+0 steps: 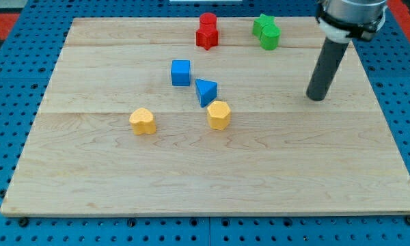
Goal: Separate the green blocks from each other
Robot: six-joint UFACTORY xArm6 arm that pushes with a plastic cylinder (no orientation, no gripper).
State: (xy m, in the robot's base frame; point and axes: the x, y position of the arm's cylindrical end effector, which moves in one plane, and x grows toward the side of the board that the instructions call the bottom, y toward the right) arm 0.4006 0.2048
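Green blocks: two, both bright green, sitting at the view's top right of the wooden board. The rear one has a notched, star-like outline as far as I can make out; the front one looks like a short cylinder with a rounded top face. They touch, the cylinder just to the view's right of and below the star-like one, partly covering it. No gap shows between them. Both lie close to the board's top edge.

My tip rests on the board to the view's right of and below the green pair, apart from them, touching no block. The rod is dark grey, upright with a slight lean, and its upper part runs out of the view at the top right. There are no jaws on this arm, so nothing opens or closes, and the rod has hold of nothing.

Other blocks:
- Red pair at the view's top centre, touching: a red cylinder behind a red star-like block. Well to the view's left of the green pair.
- Blue cube near the board's middle.
- Blue triangular block just to the view's right of and below the cube, apart from it.
- Yellow hexagonal block directly below the blue triangle, touching or nearly touching; I cannot tell which.
- Yellow heart-like block alone toward the view's left.
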